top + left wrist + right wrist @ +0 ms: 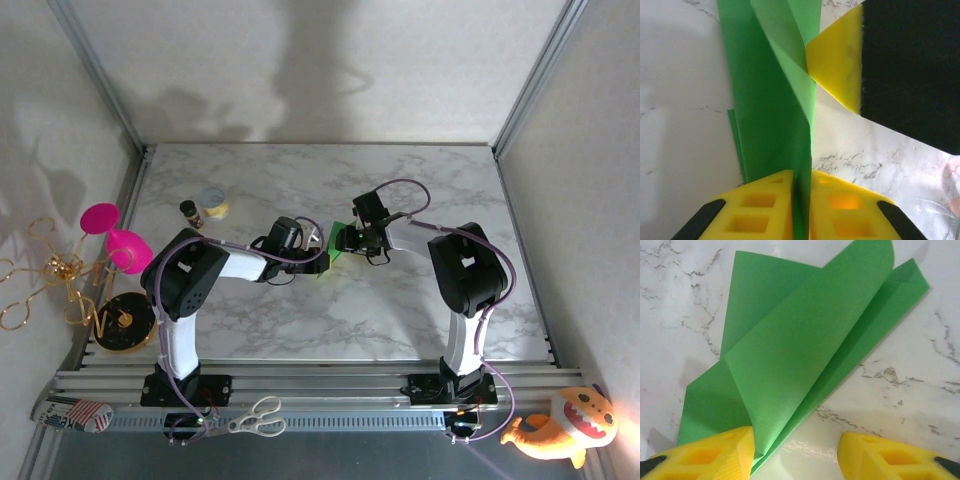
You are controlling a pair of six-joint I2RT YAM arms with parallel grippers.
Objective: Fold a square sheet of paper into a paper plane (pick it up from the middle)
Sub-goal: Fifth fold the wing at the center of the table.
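green paper between left fingers

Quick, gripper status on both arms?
Left gripper: shut on the folded green paper.
Right gripper: open, gripping nothing.

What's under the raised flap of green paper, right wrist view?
Under the raised flap of the green paper lie lower layers of the same sheet, on the marble table. The tabletop directly beneath them is covered.

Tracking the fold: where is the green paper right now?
Top view: the green paper sits centrally on the table, pinched in the left claw, the open right claw beside it.
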